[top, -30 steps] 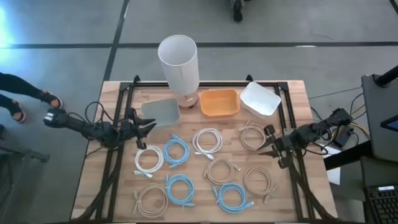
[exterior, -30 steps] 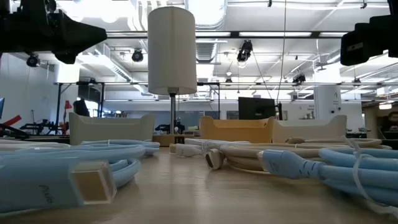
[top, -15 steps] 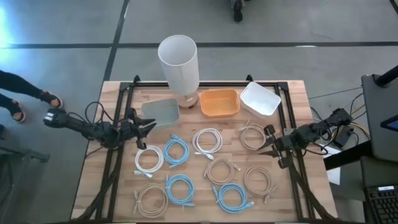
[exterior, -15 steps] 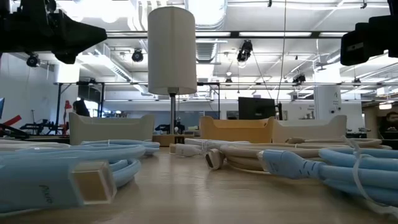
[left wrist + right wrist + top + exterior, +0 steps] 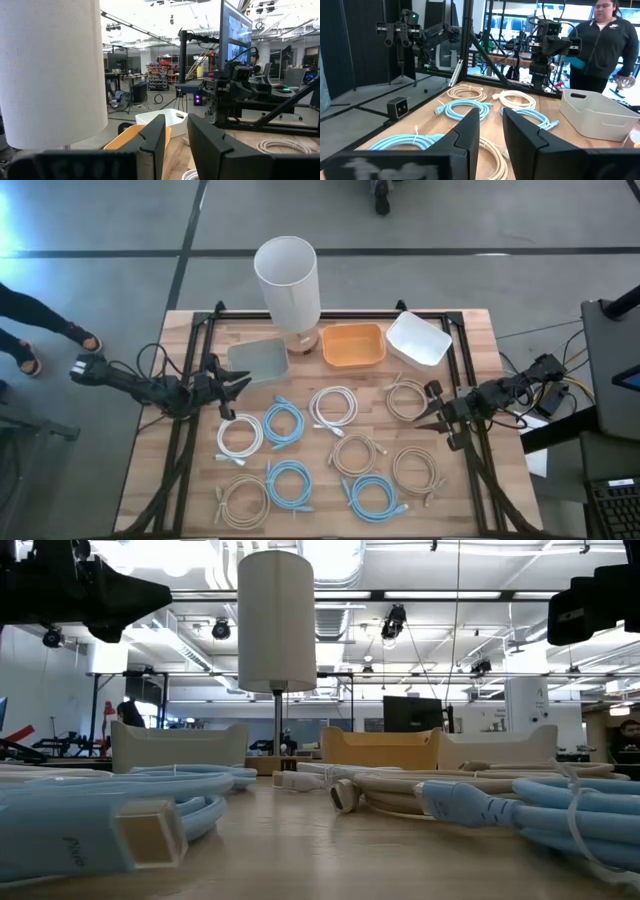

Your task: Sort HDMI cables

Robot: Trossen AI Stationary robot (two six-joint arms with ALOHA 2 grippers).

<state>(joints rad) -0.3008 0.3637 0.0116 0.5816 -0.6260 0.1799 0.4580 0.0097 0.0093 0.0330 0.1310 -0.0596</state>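
Hovering over the left edge of the tabletop, left gripper with jaws standing a little apart, clamped on nothing, pointing toward the grey bin. Hovering near the right edge, right gripper likewise showing a narrow gap between its jaws, gripping nothing, just beside a beige coil.

Lying flat on pale wooden planks, framed by black rails: the HDMI cables, each wound into a small round coil and tied. Sitting in loose rows across the middle and near half: white coils, light blue coils, beige ones; none touching either gripper, most sitting just apart from their neighbours. Showing close up in the low view, a blue plug end and a beige one.

Lining the far edge: grey bin, orange bin, white bin, all holding no coils, with a tall white lamp shade standing between grey and orange.

Leaving open wood along the near corners and between the bins and the first row. Stretching beyond: grey floor, a person's feet at the left, a person standing past the tabletop, workshop lights and racks behind.
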